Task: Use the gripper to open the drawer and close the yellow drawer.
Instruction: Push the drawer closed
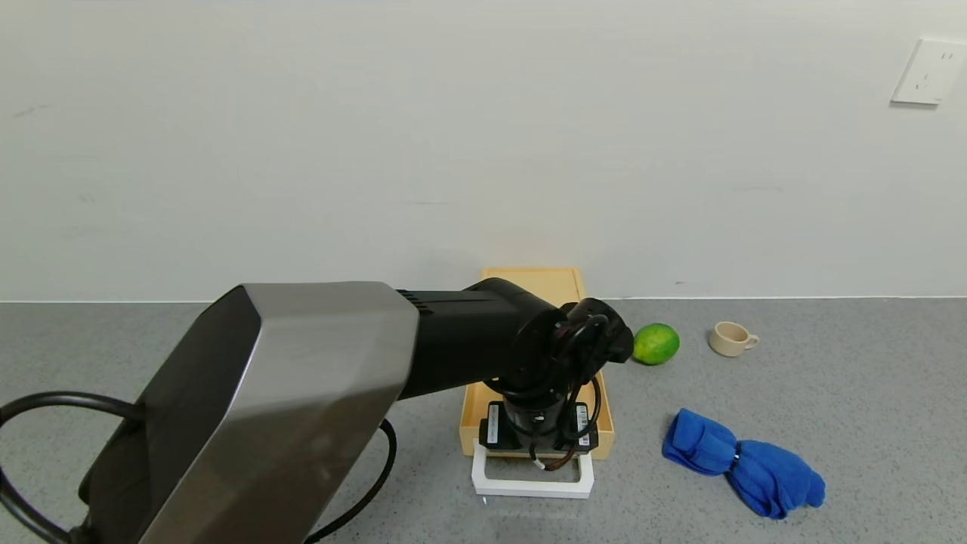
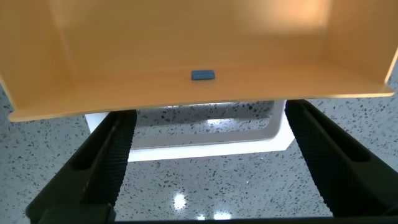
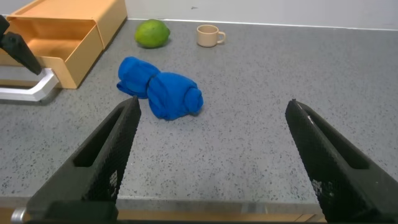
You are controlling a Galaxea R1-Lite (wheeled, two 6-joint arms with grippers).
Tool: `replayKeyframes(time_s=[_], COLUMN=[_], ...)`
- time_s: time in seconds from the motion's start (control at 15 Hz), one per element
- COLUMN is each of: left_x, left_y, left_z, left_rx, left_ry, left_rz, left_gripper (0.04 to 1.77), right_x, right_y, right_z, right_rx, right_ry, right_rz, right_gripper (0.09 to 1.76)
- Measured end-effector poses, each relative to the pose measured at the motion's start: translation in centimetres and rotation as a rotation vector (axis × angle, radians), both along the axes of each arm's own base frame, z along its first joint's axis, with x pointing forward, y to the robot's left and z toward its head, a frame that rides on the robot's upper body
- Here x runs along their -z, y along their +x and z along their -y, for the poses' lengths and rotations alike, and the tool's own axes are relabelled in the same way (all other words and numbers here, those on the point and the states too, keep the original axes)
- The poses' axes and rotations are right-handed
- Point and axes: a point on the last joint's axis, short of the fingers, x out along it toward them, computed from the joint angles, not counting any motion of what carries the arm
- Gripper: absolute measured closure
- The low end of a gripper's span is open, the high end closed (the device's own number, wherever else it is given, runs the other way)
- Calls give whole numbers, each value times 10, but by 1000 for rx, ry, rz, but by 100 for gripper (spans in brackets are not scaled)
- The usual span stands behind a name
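Note:
The pale yellow drawer (image 1: 471, 414) stands pulled out of its casing (image 1: 532, 281) at the back middle of the table. Its white loop handle (image 1: 531, 485) points toward me. My left gripper (image 1: 538, 447) hangs over the drawer's front edge, pointing down. In the left wrist view the gripper (image 2: 210, 117) is open, with the handle (image 2: 205, 148) lying between its fingers and the drawer's inside (image 2: 186, 43) beyond. A small blue piece (image 2: 203, 75) lies in the drawer. My right gripper (image 3: 212, 104) is open and empty, held well above the table's front edge at the right.
A green lime (image 1: 655, 344) and a small beige cup (image 1: 731, 338) sit right of the drawer. A crumpled blue cloth (image 1: 744, 462) lies at the front right. The wall runs close behind the casing. My left arm's cable (image 1: 45, 400) loops at the front left.

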Motion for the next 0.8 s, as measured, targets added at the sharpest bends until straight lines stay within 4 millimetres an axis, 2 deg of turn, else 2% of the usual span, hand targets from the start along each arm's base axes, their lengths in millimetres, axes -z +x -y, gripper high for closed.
replayKeyframes(time_s=[0.8], left_x=[-2], left_y=[21], left_z=[-5], left_rx=[-19], left_ry=[-67], left_rz=[77], left_gripper=[9], right_x=[0], right_y=[0], right_z=[0], right_rx=[0], right_ry=[0], right_rz=[0], right_gripper=[14])
